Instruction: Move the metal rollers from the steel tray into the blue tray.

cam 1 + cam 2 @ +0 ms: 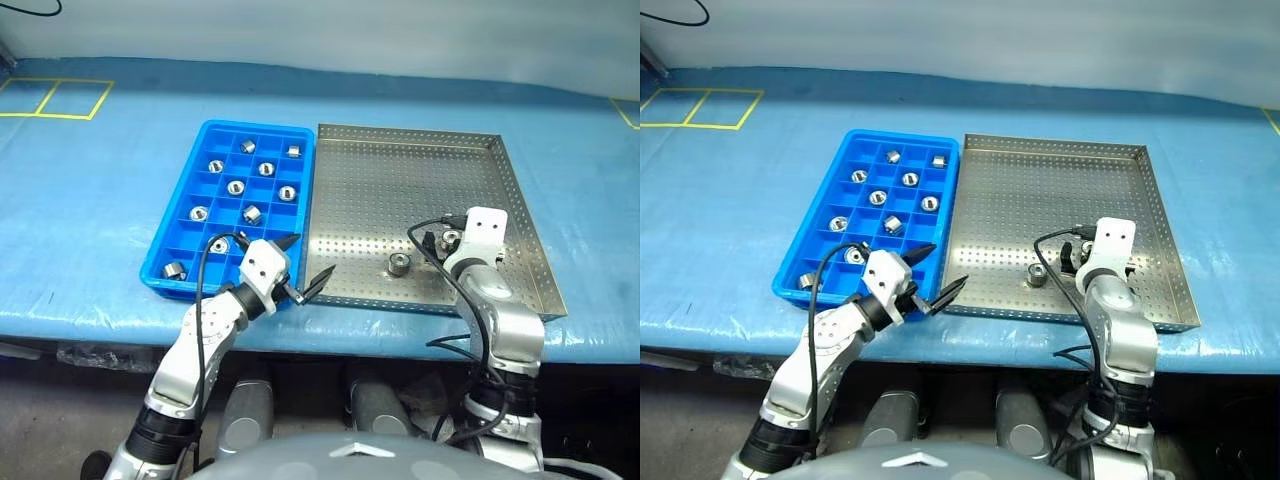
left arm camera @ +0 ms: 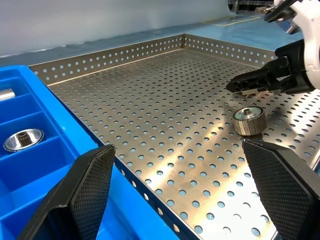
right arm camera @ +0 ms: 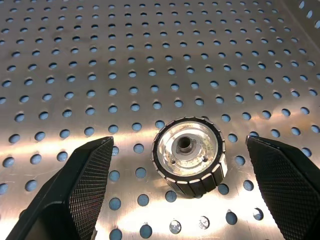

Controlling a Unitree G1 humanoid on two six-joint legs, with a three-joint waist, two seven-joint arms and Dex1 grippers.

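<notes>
Silvery perforated steel tray [image 1: 400, 190]: far and left floor bare, passable. Obstacles: two knurled metal rollers [image 1: 399, 264] near edge, low raised rim.

Left arm reaches forward and rightward, its left gripper [image 1: 307, 264] level, black fingers [image 2: 82, 192] spread wide and empty. Right arm extends forward at right, wrist bent, its right gripper [image 1: 437, 243] angled downward, fingers [image 3: 75, 187] likewise spread wide, holding nothing.
</notes>
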